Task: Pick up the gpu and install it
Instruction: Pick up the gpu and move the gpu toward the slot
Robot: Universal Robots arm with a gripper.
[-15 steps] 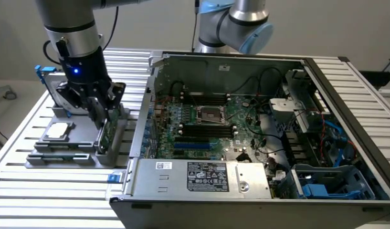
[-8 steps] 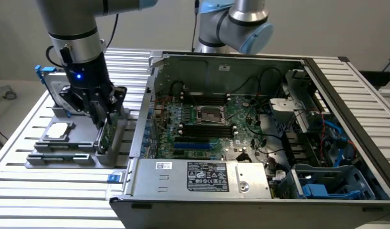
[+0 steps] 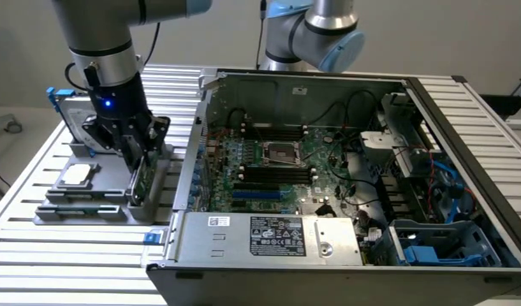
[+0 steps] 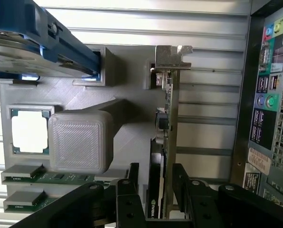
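The gpu (image 3: pixel 138 182) stands on edge in a slot of the grey holder (image 3: pixel 81 213), on the exterior view's left beside the open computer case (image 3: pixel 345 255). In the wrist view the gpu (image 4: pixel 169 109) is seen edge-on: a green board with a black cooler on one face and a silver bracket at the far end. My gripper (image 3: pixel 141 153) is lowered over the card's top edge. Its black fingers (image 4: pixel 133 171) stand on either side of the card, open, with a small gap showing on the cooler side. My gripper (image 4: pixel 156 166) holds nothing.
The holder (image 4: pixel 127 66) also carries a square processor chip (image 4: pixel 30 130), a blue-framed hard drive (image 4: pixel 32 42) and memory sticks (image 4: pixel 42 176). The case's rear port panel (image 4: pixel 269 95) lies close beside the card. The motherboard (image 3: pixel 277 166) lies exposed in the case. A second arm (image 3: pixel 315 32) stands behind.
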